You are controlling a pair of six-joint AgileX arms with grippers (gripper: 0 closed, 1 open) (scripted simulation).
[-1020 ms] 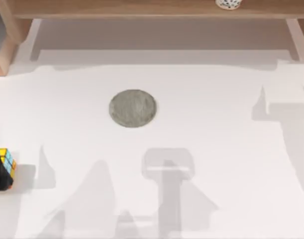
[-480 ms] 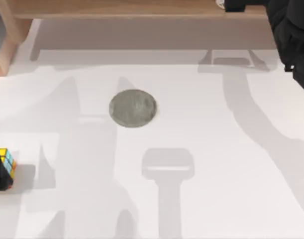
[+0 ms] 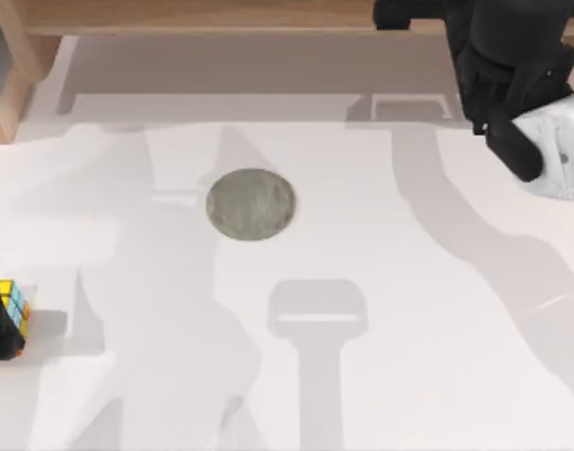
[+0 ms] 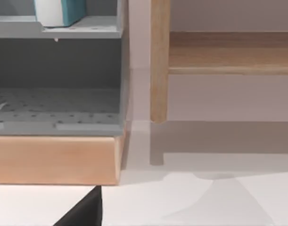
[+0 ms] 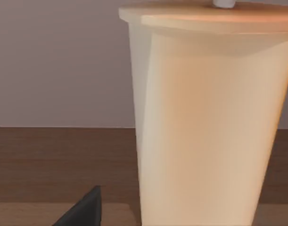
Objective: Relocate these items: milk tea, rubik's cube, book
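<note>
While the rubik's cube [image 3: 14,310] waits at the lower left edge of the top view on the white bench [image 3: 390,376], a grey disc [image 3: 251,204] lies further up, left of centre. Beyond it, at the upper right, the right arm [image 3: 507,66] reaches to the wooden shelf [image 3: 221,14]. Its wrist view shows the milk tea [image 5: 205,122] upright and close ahead; whether the right claw is open cannot be told. Judged step: approach to the cup. Next, the fingers must bracket its wall and close without tipping it.
</note>
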